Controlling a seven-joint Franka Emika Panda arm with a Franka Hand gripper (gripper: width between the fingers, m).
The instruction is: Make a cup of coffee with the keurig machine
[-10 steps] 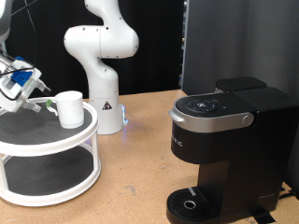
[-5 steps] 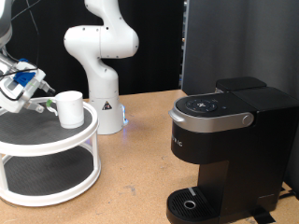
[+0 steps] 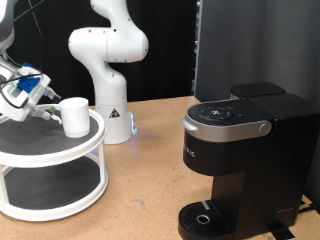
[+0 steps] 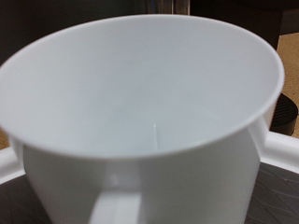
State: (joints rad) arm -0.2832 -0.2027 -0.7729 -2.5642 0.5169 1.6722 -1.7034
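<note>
The cup (image 3: 73, 115) is a plain white mug standing upright on the top tier of a round white two-tier stand (image 3: 60, 148) at the exterior view's left. My gripper (image 3: 44, 107) is just to the left of the cup, at its height, fingers pointing at it. In the wrist view the cup (image 4: 149, 121) fills the picture, empty, with its handle (image 4: 114, 203) turned towards the camera; no fingers show there. The keurig machine (image 3: 245, 160) is black, lid shut, at the exterior view's right, its round drip base (image 3: 205, 217) bare.
The white robot arm base (image 3: 110, 60) stands behind the stand on the wooden table (image 3: 150, 170). A black panel (image 3: 260, 45) rises behind the keurig machine. The stand's lower tier (image 3: 50, 190) holds nothing that shows.
My gripper has edged slightly towards the cup. The cup and the keurig machine have not moved.
</note>
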